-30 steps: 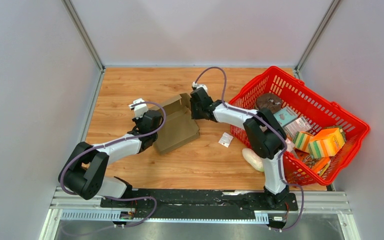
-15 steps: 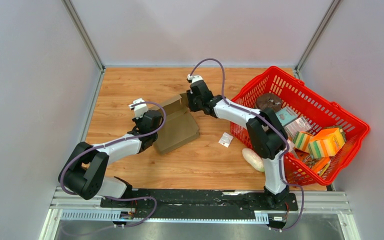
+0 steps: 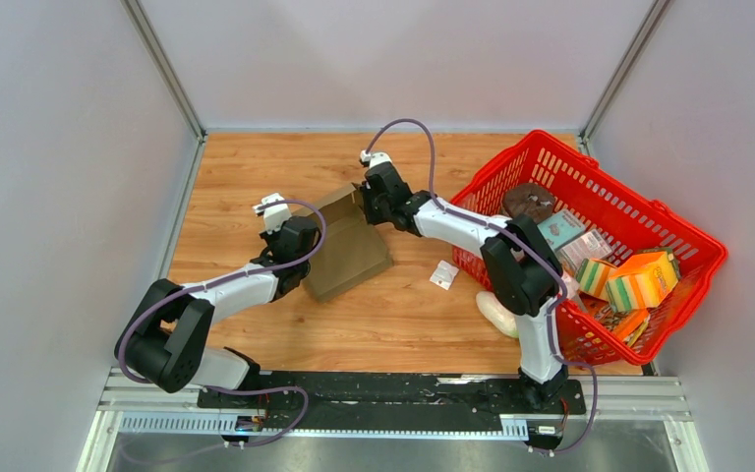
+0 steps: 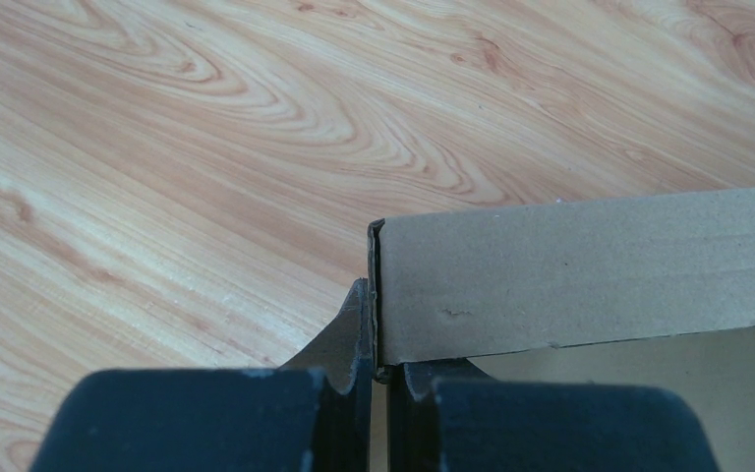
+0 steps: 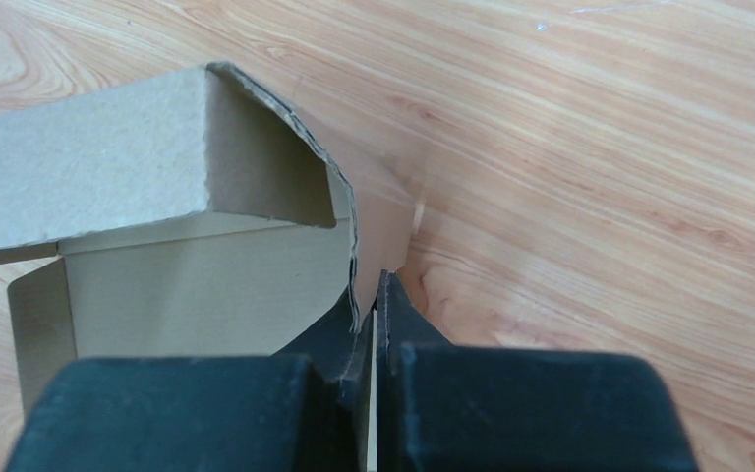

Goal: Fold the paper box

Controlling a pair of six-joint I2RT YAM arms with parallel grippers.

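While the left gripper [image 4: 380, 366] is clamped on the left wall of the paper box [image 3: 352, 258], mid-table, and the right gripper [image 5: 372, 329] pinches its far flap, I judge flap-folding underway; next: tuck inward.

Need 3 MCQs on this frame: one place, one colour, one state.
1. The packet lies: A between box and basket; B on the box; C in the basket.
2. The basket is: A blue; B red; C green.
3. The left gripper is: A open; B shut on the packet; C shut on the box edge.

Key: 1 A, top view shows it in that gap. 2 B, its mesh walls are red. 3 C, left wrist view shows the fingers pinching cardboard.
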